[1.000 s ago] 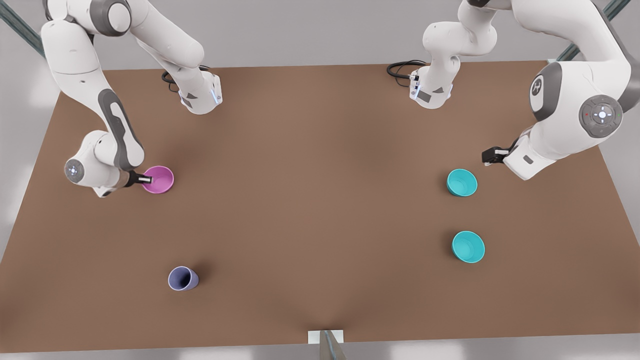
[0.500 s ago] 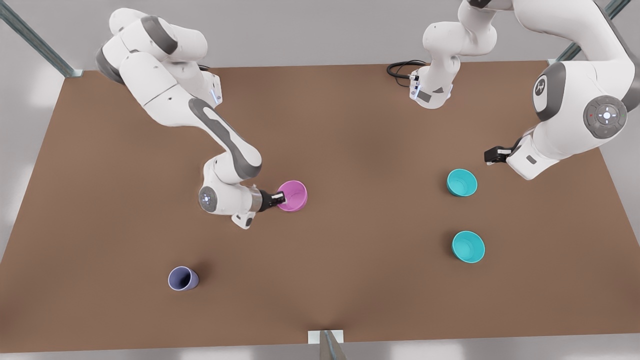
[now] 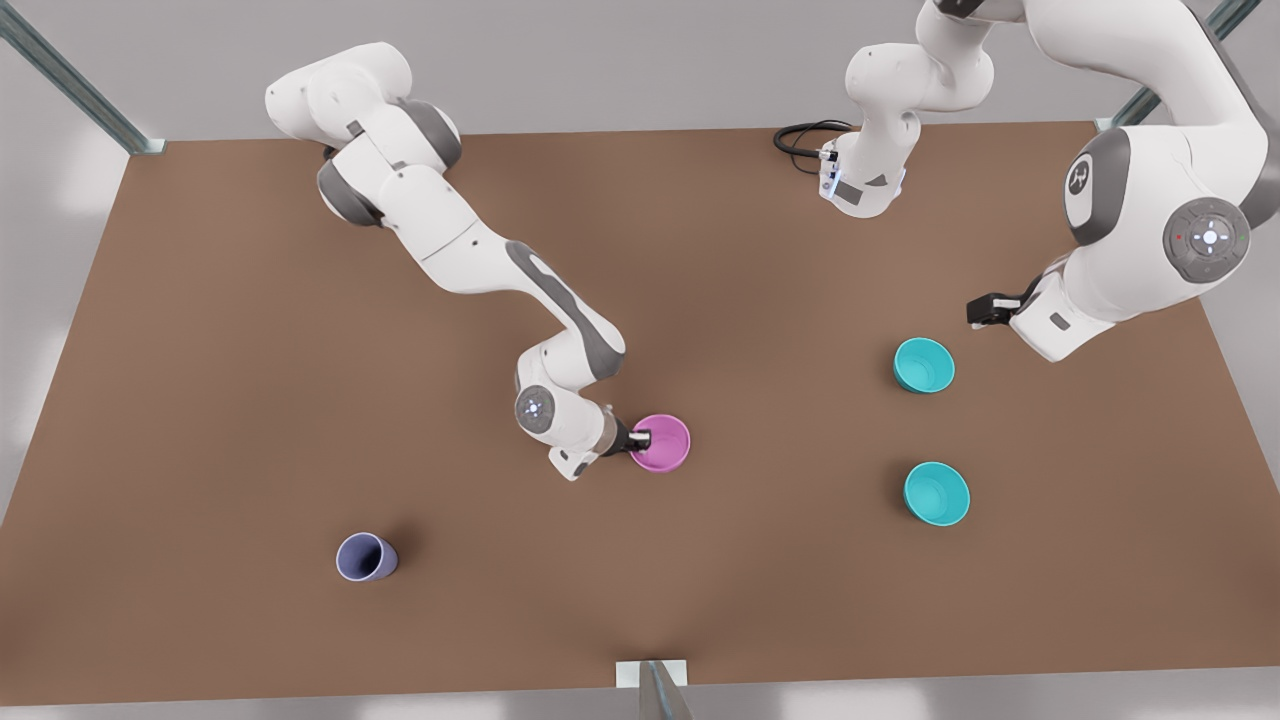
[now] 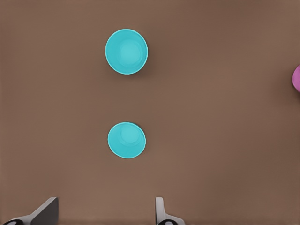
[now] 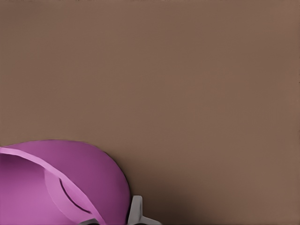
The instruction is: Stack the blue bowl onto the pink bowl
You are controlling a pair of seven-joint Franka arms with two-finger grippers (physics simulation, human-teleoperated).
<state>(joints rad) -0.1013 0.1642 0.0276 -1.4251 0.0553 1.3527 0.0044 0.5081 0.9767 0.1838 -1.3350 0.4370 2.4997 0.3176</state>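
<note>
On the brown tabletop [image 3: 200, 380], ringed by a pale grey floor with metal struts at its corners, a lavender-blue cup [image 3: 366, 557] stands nearest the camera. The right gripper [image 3: 636, 439] pinches the pink bowl [image 3: 661, 442] by its rim near the table's middle. Toward the front view's right, the turquoise bowl [image 3: 937, 493] sits nearer than the blue bowl [image 3: 923, 365]; beside that, the left gripper [image 3: 982, 311] hangs with fingers spread.

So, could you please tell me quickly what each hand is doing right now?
Right hand: shut on the pink bowl's rim.
Left hand: open, empty, near the blue bowl.
</note>
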